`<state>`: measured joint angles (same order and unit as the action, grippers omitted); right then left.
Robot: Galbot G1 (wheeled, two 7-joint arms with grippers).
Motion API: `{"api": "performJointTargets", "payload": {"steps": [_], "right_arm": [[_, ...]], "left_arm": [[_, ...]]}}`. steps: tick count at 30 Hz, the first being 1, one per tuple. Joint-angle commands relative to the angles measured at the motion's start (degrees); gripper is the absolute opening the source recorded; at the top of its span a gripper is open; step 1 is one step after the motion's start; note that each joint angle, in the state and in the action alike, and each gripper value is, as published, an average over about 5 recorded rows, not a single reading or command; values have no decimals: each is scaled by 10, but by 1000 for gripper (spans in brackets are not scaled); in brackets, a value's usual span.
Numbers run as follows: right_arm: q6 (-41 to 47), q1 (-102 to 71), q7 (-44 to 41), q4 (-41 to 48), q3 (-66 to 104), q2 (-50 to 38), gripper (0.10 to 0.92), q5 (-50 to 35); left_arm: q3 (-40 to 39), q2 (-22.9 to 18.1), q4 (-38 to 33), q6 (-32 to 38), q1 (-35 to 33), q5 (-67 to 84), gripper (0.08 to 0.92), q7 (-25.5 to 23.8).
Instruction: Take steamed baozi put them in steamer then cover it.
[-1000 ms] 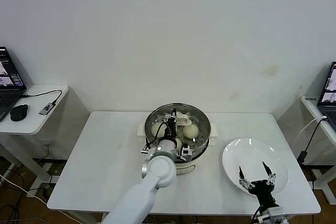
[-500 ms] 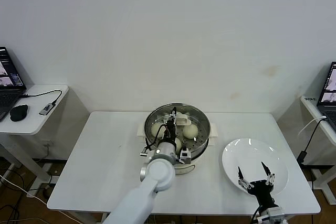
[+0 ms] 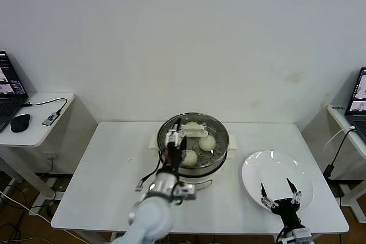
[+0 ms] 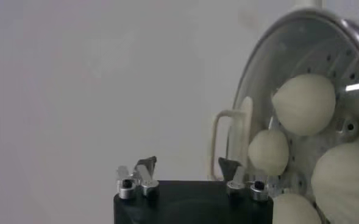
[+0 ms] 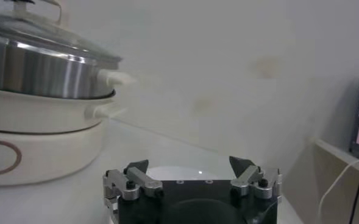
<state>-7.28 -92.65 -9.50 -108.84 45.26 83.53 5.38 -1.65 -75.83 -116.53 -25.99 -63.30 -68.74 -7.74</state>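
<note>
Table [image 3: 103, 170] with one steamer [image 3: 220, 155] at mid-width, nearer the back edge. Left gripper [image 4: 188, 165] at the steamer's left front rim, fingers apart, gripping nothing. One cover [image 3: 192, 130] already seated on the pot, oblong handle lying left-to-right, just right of and beyond that gripper, clearly the nearer arm. Four steamed baozi [image 4: 304, 103] under the glass. One white plate [image 3: 274, 167] towards the front right corner, right gripper [image 5: 189, 163] spread apart and empty above it.

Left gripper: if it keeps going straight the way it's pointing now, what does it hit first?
Probably the cover on the steamer. The left gripper, open, points across the pot's left side, over the handle there. Its height above the glass is hard to judge, so it might pass over.
</note>
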Motion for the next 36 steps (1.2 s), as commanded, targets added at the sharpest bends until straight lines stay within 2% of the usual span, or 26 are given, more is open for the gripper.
{"api": "performJointTargets", "payload": {"steps": [1, 3, 6, 9, 13, 16, 22, 36], "right_arm": [[-54, -10, -7, -9, -38, -24, 823, -86], [-67, -19, -5, -14, -52, -38, 823, -104], [-74, -35, 1, -23, -58, -54, 823, -110], [-63, -53, 4, -32, -60, -68, 823, -119], [-26, -80, -1, -40, -63, -90, 823, -135], [-4, -93, -4, -40, -61, -103, 823, -142], [2, -104, -6, -46, -59, -103, 823, -118], [5, -102, 9, -50, -62, -94, 823, -135]], "left_arm": [[212, 41, -136, 193, -255, 480, 818, 222], [259, 29, -104, 254, -266, 579, 822, 236], [303, 23, -76, 286, -290, 692, 823, 240], [320, 26, -72, 302, -328, 785, 823, 237], [321, 38, -75, 364, -399, 853, 823, 219], [317, 38, -74, 392, -436, 873, 823, 218], [314, 25, -45, 425, -451, 871, 823, 205], [318, -3, -22, 393, -438, 830, 823, 167]]}}
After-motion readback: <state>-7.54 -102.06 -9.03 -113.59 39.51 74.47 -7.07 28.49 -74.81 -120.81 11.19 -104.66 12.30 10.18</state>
